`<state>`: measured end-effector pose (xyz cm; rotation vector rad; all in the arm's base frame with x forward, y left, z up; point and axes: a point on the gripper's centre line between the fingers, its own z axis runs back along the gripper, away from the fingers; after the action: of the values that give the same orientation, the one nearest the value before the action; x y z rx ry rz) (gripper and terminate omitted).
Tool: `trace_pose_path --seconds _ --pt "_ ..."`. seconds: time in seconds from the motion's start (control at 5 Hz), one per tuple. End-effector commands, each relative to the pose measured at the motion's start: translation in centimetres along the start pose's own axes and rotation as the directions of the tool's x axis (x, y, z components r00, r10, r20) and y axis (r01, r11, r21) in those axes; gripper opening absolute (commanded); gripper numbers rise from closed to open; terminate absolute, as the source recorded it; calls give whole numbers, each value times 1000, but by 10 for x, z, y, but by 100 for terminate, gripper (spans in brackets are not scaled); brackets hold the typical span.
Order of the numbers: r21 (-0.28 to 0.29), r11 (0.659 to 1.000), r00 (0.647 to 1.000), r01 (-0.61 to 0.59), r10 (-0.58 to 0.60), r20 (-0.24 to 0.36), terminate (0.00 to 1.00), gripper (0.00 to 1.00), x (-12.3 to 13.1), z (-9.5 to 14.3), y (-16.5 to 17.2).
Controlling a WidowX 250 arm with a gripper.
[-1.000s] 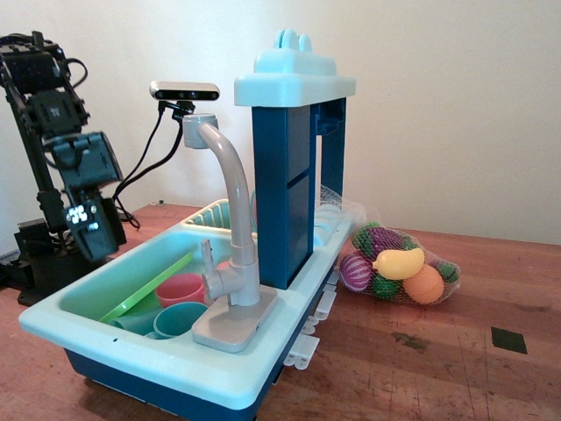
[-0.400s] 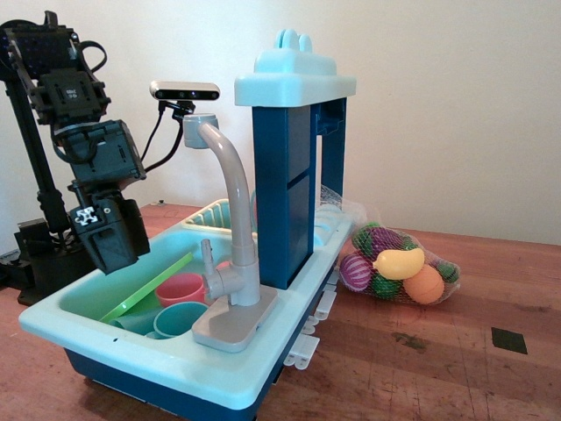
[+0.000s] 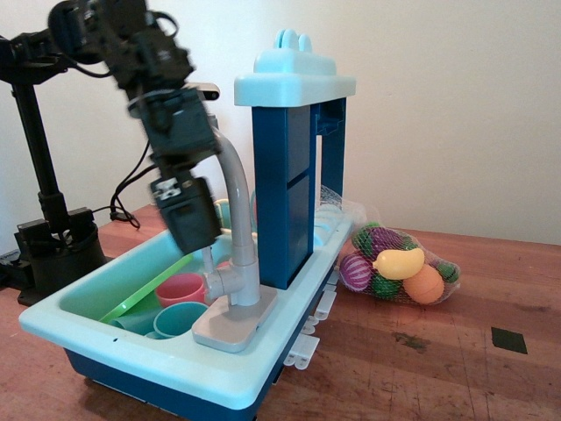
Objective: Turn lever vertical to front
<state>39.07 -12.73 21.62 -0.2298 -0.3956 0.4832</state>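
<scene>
The lever (image 3: 208, 260) is a short grey-beige stick on the side cylinder of the toy faucet. It stands about upright, and its top is hidden behind my gripper. My gripper (image 3: 195, 239), black with a white mark, hangs at the end of the arm just above and in front of the lever, beside the curved faucet spout (image 3: 233, 189). I cannot see its fingers clearly, so whether it is open or shut does not show. I cannot tell whether it touches the lever.
The faucet stands on the right rim of a light-blue toy sink (image 3: 105, 338). In the basin lie a green board (image 3: 145, 289), a pink cup (image 3: 181, 287) and a teal cup (image 3: 180, 317). A blue tower (image 3: 285, 175) rises behind. A net bag of toy fruit (image 3: 399, 263) lies right. A black stand (image 3: 44, 202) stands left.
My arm has swung from the far left, over the basin, to the right. The gripper now hangs right at the faucet lever. The lever has not visibly moved.
</scene>
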Motion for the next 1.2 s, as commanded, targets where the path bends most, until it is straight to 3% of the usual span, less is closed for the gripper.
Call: trace_pose_path --seconds 0.0,0.8,1.0 --pt "-52 999 998 1 2 58 0 100 18 12 0" --pt "-69 996 998 -59 61 25 0 100 -31 -3 38" --pt "-58 996 997 -71 71 -6 0 100 -36 -17 46"
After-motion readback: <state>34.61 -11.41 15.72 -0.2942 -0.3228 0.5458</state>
